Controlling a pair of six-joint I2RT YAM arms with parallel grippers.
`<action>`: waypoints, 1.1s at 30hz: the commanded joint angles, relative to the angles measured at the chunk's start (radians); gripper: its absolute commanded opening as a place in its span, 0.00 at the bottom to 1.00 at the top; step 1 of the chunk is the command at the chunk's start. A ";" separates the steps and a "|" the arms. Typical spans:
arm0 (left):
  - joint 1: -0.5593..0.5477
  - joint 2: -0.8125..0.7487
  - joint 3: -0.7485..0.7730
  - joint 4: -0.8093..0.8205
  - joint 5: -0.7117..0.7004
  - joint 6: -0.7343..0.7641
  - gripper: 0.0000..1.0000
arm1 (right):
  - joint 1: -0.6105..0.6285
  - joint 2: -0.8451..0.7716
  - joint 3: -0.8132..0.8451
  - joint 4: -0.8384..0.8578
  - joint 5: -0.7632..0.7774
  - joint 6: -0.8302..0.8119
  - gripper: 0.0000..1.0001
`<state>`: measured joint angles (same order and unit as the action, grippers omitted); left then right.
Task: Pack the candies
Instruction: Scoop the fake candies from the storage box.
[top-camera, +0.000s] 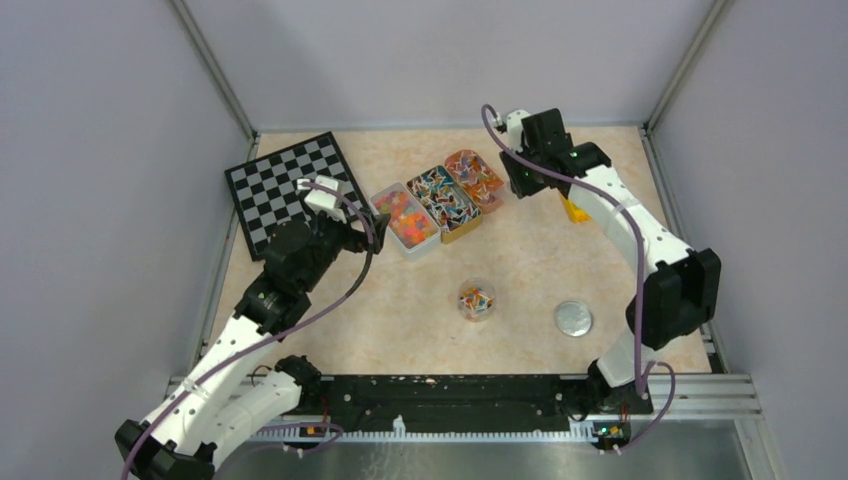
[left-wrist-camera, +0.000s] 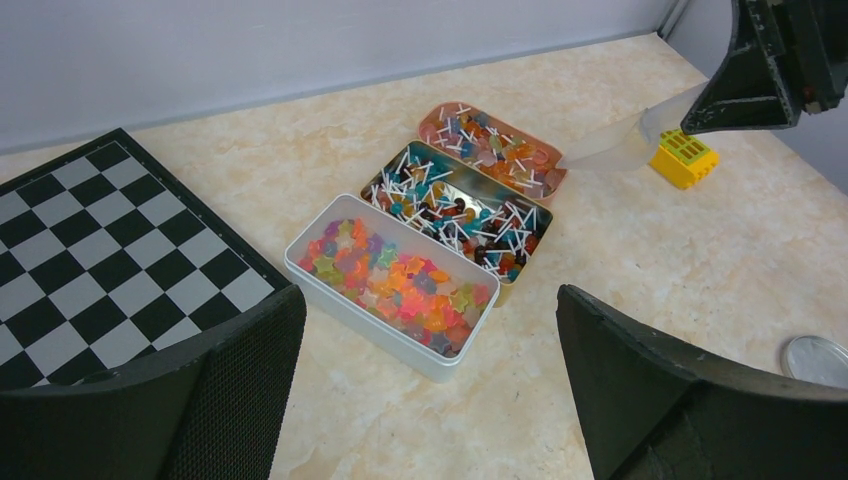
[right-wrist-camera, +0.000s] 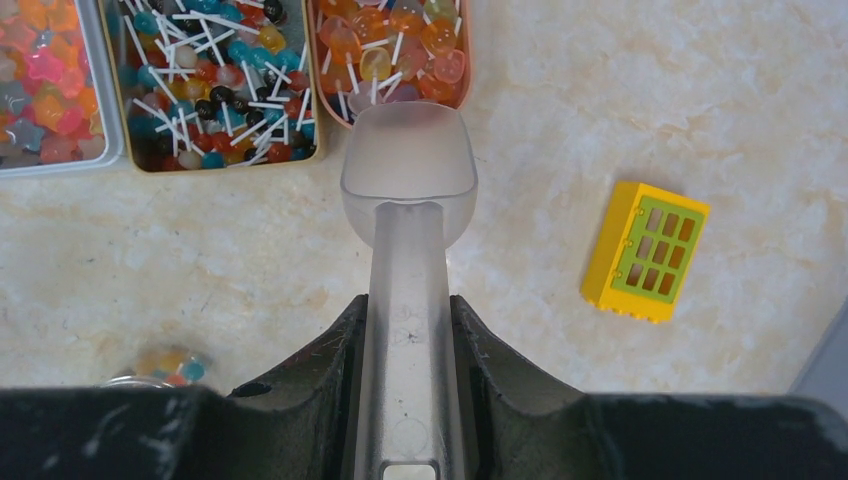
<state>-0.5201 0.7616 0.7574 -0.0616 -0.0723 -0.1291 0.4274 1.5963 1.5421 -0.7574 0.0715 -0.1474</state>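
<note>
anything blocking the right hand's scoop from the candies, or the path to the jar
Nothing visible. The scoop is at the rim of the pink tin of candies, nothing lies between that tin and the open jar, and the yellow block sits aside.

A beige marbled table (top-camera: 520, 260) carries a chessboard (top-camera: 285, 190) at the far left and three trays (left-wrist-camera: 370, 325) of candies (left-wrist-camera: 400, 280) side by side at the far middle. A yellow block (right-wrist-camera: 645, 250) lies to their right. Nearer sit a small clear jar (top-camera: 463, 303) and, right of it, a round silver lid (top-camera: 573, 318).
</note>
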 joint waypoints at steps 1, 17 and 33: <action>-0.003 -0.015 0.020 0.024 -0.011 0.007 0.99 | -0.028 0.057 0.122 -0.014 -0.055 -0.010 0.00; -0.002 -0.017 0.019 0.025 -0.010 0.006 0.99 | -0.053 0.208 0.217 -0.056 -0.124 -0.020 0.00; -0.001 -0.016 0.018 0.025 -0.013 0.007 0.99 | -0.054 0.226 0.143 0.065 -0.136 -0.049 0.00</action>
<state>-0.5201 0.7547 0.7574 -0.0650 -0.0731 -0.1284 0.3817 1.8275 1.7077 -0.7834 -0.0479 -0.1822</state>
